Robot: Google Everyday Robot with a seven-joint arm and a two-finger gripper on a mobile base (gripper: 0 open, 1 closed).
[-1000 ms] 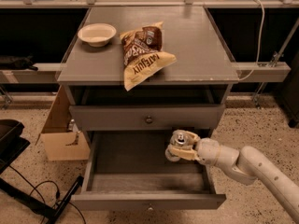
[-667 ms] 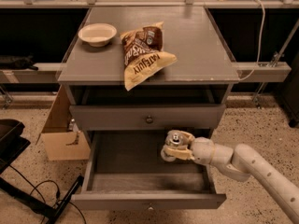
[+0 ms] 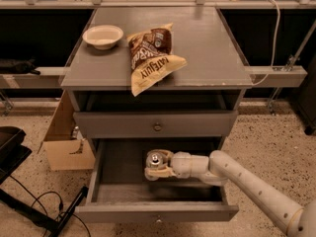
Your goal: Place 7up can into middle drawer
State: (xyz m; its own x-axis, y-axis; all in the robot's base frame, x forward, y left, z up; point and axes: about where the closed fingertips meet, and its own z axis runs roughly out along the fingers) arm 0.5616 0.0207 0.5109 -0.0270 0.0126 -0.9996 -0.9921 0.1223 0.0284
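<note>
claw point(image 3: 155, 168) clamped on 7up can point(image 3: 156, 159), inside open middle drawer point(image 3: 118, 174) nr center.

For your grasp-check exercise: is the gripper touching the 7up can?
Touching. The camera view shows the gripper closed round the 7up can over the open middle drawer.

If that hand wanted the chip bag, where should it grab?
Probably pinch the chip bag across its narrower brown upper half, from above: it lies flat on the cabinet top. The hand sits inside the open middle drawer, shut on the 7up can.
</note>
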